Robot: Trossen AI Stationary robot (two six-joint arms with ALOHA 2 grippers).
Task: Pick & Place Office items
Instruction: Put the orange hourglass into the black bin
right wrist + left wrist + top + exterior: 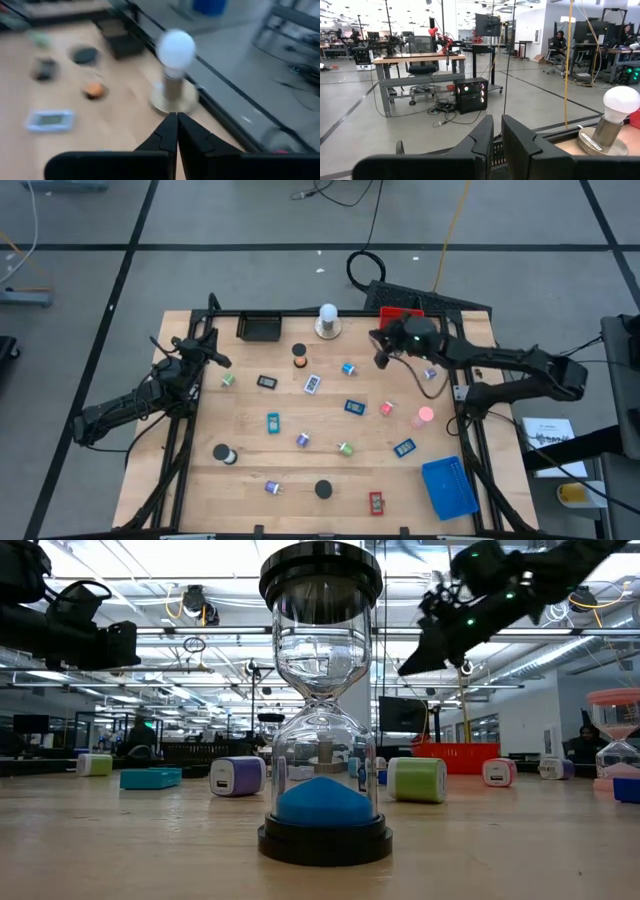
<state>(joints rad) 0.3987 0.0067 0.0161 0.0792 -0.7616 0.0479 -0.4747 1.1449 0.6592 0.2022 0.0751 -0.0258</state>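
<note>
Several office items lie scattered on the wooden table: a black-topped hourglass with orange sand, a black rectangle, a blue rectangle, a pink cylinder, and a red rectangle. The low view shows a black-capped hourglass with blue sand standing upright close to the camera. My right gripper hangs shut above the table's far right part, holding nothing and pointing toward the white bulb-shaped knob. My left gripper waits shut at the far left edge, pointing out past the table.
A black tray stands at the far left, a red tray at the far right behind my right arm, and a blue tray at the near right corner. The white knob on its round base stands at the far edge.
</note>
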